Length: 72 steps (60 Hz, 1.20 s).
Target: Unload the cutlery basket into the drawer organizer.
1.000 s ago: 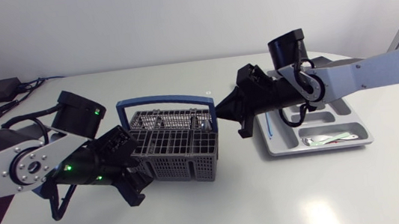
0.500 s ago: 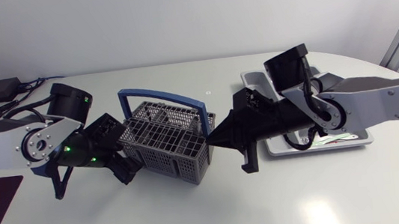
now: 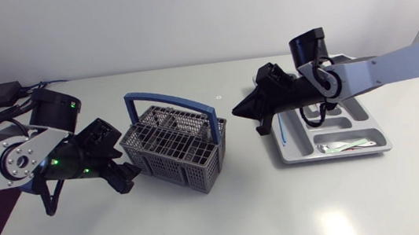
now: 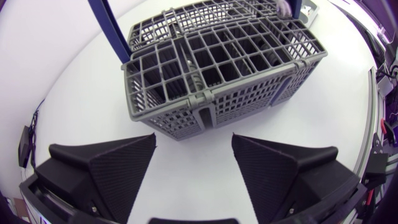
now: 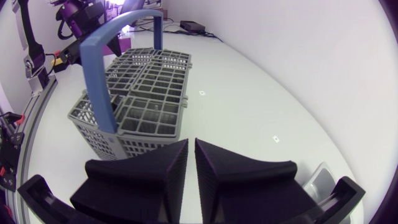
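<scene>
At the table's (image 3: 228,210) middle stands the grey basket (image 3: 172,147), upright, with its blue handle (image 3: 170,106) arched over it. Left gripper (image 4: 194,144): fingers spread wide, just short of the basket's long side wall and not touching it, with nothing between them. Right gripper (image 5: 190,158): fingers pressed almost together, holding nothing, pointing at the basket from the other side and apart from it. The white organizer (image 3: 369,127) lies under the right arm, with silver cutlery (image 3: 343,146) in its near long compartment. The basket's contents cannot be made out
</scene>
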### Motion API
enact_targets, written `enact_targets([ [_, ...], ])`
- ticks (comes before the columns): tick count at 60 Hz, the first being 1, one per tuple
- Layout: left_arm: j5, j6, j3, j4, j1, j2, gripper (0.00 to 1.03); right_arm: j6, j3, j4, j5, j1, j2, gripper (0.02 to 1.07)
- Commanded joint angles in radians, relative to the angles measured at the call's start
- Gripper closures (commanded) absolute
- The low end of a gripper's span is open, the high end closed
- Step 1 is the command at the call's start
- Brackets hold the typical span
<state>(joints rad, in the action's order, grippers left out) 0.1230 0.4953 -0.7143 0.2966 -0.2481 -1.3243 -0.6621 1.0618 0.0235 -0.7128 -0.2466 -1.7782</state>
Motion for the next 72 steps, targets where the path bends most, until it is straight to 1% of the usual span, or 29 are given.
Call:
enact_targets([
  [1,-0.002,0.015,0.035,-0.004,0.017,0.011,0.62,0.019,0.053,0.027,-0.002,0.003,-0.082,0.91],
  [4,0.000,0.015,0.039,-0.011,0.029,0.011,0.78,0.022,0.075,0.033,-0.001,0.000,-0.115,0.91],
  [6,0.000,0.017,0.041,-0.017,0.041,0.010,0.88,0.027,0.089,0.038,-0.001,-0.005,-0.132,0.91],
  [7,0.001,0.017,0.042,-0.019,0.043,0.010,0.91,0.029,0.093,0.038,-0.001,-0.006,-0.139,0.91],
  [8,0.001,0.015,0.044,-0.024,0.046,0.007,0.97,0.030,0.101,0.038,-0.001,-0.010,-0.147,0.91],
  [10,0.001,0.017,0.045,-0.028,0.046,0.004,1.00,0.035,0.113,0.038,-0.001,-0.014,-0.158,0.91],
  [21,0.001,0.012,0.027,-0.086,0.063,-0.072,1.00,0.042,0.144,0.036,-0.008,-0.049,-0.190,0.91],
  [25,0.003,0.012,0.001,-0.088,0.067,-0.108,1.00,0.036,0.127,0.030,-0.020,-0.062,-0.181,0.91],
  [34,0.009,0.008,-0.053,-0.108,0.070,-0.184,1.00,0.009,0.060,0.009,-0.063,-0.066,-0.132,0.92],
  [37,0.012,0.009,-0.071,-0.113,0.069,-0.200,1.00,-0.011,0.032,-0.008,-0.063,-0.076,-0.109,0.92],
  [50,0.012,0.008,-0.152,-0.172,0.067,-0.291,1.00,-0.050,-0.129,-0.008,-0.054,-0.120,0.023,0.92],
  [62,0.013,0.006,-0.263,-0.180,0.055,-0.401,1.00,-0.053,-0.241,-0.013,-0.051,-0.135,0.140,0.92],
  [72,0.010,-0.003,-0.375,-0.180,0.023,-0.487,1.00,-0.047,-0.312,-0.016,-0.045,-0.201,0.197,0.92],
])
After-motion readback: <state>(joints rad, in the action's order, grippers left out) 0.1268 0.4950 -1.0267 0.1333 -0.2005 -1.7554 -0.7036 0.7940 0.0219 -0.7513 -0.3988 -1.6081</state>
